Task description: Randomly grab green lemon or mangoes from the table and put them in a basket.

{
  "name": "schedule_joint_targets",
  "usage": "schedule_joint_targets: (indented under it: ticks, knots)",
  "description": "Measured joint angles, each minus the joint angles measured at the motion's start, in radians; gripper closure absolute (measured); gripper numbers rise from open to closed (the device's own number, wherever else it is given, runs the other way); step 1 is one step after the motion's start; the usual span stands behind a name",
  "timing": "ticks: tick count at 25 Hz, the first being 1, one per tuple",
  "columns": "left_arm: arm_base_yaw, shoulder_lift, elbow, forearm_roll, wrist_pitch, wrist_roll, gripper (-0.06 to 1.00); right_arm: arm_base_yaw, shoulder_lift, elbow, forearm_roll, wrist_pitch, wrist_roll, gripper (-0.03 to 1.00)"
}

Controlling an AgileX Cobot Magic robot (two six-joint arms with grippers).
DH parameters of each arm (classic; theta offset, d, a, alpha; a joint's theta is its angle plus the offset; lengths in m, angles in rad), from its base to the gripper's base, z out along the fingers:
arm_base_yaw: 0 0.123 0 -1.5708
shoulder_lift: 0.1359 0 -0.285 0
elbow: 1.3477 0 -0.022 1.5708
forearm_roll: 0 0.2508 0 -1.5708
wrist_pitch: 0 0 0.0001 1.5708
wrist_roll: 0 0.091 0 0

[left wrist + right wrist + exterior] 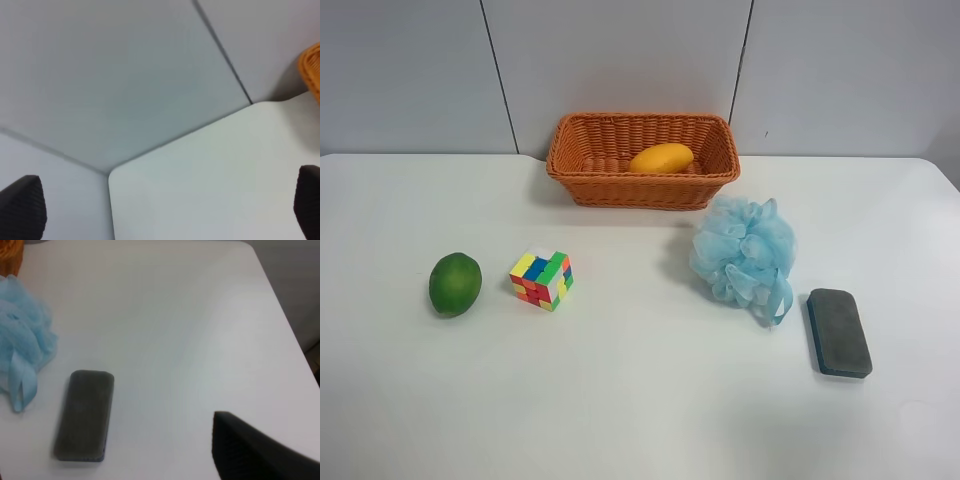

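Observation:
The green lemon (455,284) lies on the white table (640,400) at the exterior high view's left, next to a puzzle cube. The yellow-orange mango (661,158) lies inside the wicker basket (590,160) at the table's back. No arm shows in the exterior high view. In the left wrist view my left gripper (160,202) is open and empty over a table corner, with the basket's rim (312,70) at the edge of that view. In the right wrist view only one dark finger (250,450) shows, above bare table; its partner is out of frame.
A multicoloured puzzle cube (542,279) sits just right of the lemon. A blue bath pouf (745,250) and a dark grey eraser block (839,332) lie at the exterior high view's right; both also show in the right wrist view, the pouf (22,345) and the block (85,412).

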Motion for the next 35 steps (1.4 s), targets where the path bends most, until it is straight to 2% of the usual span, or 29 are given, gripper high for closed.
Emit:
schedule_joint_targets:
  ticks: [6, 9, 13, 15, 19, 23, 29, 35]
  knots:
    - [0.025, -0.317, 0.274, 0.032, 0.0, -0.104, -0.05, 0.0, 0.0, 0.0, 0.0, 0.0, 0.0, 0.15]
    - [0.124, -0.474, 0.407, 0.031, 0.0, -0.122, -0.05, 0.0, 0.0, 0.0, 0.0, 0.0, 0.0, 0.15]
    - [0.304, -0.683, 0.534, -0.023, 0.001, -0.119, -0.05, 0.0, 0.0, 0.0, 0.0, 0.0, 0.0, 0.15]
    - [0.384, -0.776, 0.593, -0.064, 0.002, -0.119, -0.05, 0.0, 0.0, 0.0, 0.0, 0.0, 0.0, 0.15]
    - [0.474, -0.938, 0.71, -0.198, 0.002, -0.119, -0.05, 0.0, 0.0, 0.0, 0.0, 0.0, 0.0, 0.15]
    - [0.485, -1.066, 0.857, -0.34, 0.002, -0.136, -0.05, 0.0, 0.0, 0.0, 0.0, 0.0, 0.0, 0.15]
    - [0.485, -1.242, 1.09, -0.491, -0.017, -0.158, -0.05, 0.0, 0.0, 0.0, 0.0, 0.0, 0.0, 0.15]
    - [0.485, -1.323, 1.24, -0.553, -0.067, -0.146, -0.05, 0.0, 0.0, 0.0, 0.0, 0.0, 0.0, 0.15]
